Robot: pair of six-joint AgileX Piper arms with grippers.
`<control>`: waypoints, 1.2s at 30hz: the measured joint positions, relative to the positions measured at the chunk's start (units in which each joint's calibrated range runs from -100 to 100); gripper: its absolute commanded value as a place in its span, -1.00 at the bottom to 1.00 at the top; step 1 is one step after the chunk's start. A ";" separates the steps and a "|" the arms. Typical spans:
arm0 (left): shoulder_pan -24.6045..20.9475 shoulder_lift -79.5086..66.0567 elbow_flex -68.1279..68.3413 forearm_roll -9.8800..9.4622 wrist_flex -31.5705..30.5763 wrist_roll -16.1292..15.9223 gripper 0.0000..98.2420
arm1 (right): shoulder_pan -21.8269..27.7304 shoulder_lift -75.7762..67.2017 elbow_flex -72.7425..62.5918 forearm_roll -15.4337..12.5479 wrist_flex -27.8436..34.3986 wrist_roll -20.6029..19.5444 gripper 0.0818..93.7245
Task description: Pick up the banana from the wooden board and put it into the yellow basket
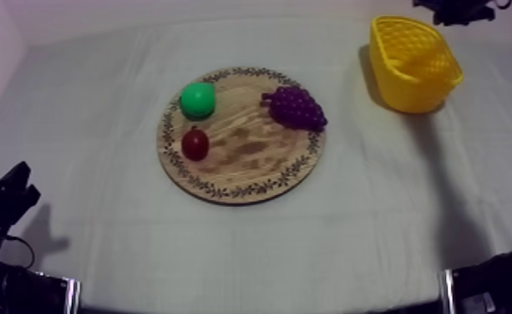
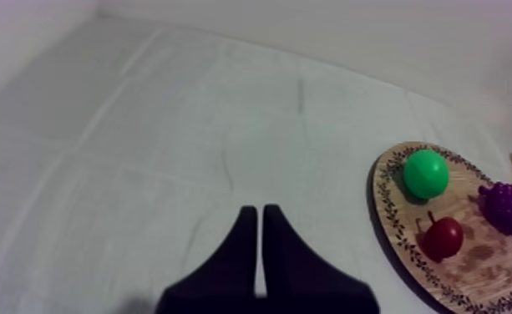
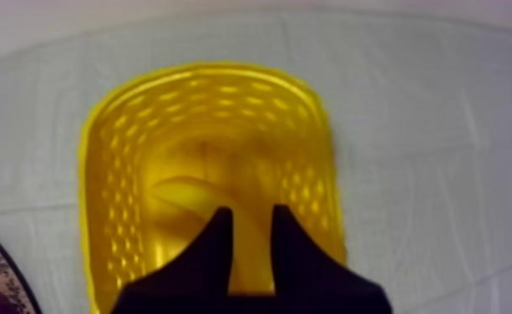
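Top view: grey-white cloth (image 1: 100,125) is covering the table, faintly creased. A round wooden board (image 1: 244,194) with visible grain and a dark leafy rim pattern is lying mid-table. It is carrying a smooth round green fruit (image 1: 198,99), a glossy small red fruit (image 1: 195,144) just below that, and a knobbly purple bunch of grapes (image 1: 296,108) at the far right edge of the board. The yellow basket (image 1: 443,71), plastic with perforated lattice walls, is standing well apart from the board at the far right. The right arm (image 1: 459,10) is hanging just beyond the basket. The left gripper (image 1: 15,190) is sitting low at the left, far from board and basket.

Left wrist view: its black fingers (image 2: 246,250) are lying pressed together as a narrow wedge over bare cloth, gripping nothing. The board with its three fruits is sitting off to one side.

Right wrist view: the right gripper (image 3: 252,213) is pointing down into the basket with its fingers parted by a narrow gap. The banana (image 3: 188,194), smooth, curved and pale yellow, is lying inside the basket, one end running under that gap. The fingers are not seeming to clasp it.
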 measured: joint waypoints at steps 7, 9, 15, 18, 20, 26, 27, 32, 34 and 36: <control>0.00 0.00 0.00 0.00 -0.01 0.00 -1.00 | 0.96 -20.74 17.31 0.87 -13.45 -1.95 -0.98; 0.00 0.00 0.00 0.00 -0.01 0.00 -1.00 | 0.92 -26.55 22.79 0.81 -16.91 -2.10 -0.98; 0.00 0.00 0.00 0.00 -0.01 0.00 -1.00 | 1.37 -44.64 40.06 -2.78 -25.39 -0.17 -0.99; 0.00 0.00 0.00 0.00 -0.01 0.00 -1.00 | 1.86 -52.93 48.11 -5.77 -28.82 2.40 -0.99; 0.00 0.00 0.00 0.00 -0.01 0.00 -1.00 | 1.77 -58.23 53.40 -8.34 -31.49 4.79 -0.99; 0.00 0.00 0.00 0.00 -0.01 0.00 -1.00 | 1.79 -74.91 70.66 -17.50 -33.60 12.99 -0.99; 0.00 0.00 0.00 0.00 -0.01 0.01 -1.00 | 1.84 -76.88 72.78 -18.75 -33.51 14.56 -0.99; 0.00 0.00 0.00 0.00 -0.01 0.00 -1.00 | 2.71 -87.68 84.08 -21.47 -32.61 19.83 -0.99; 0.00 0.00 0.00 0.00 -0.01 0.00 -1.00 | 3.30 -91.31 87.65 -21.11 -31.28 20.80 -1.00; 0.00 0.00 0.00 0.00 -0.01 0.00 -1.00 | 3.84 -95.12 89.89 -21.39 -28.86 21.93 -1.00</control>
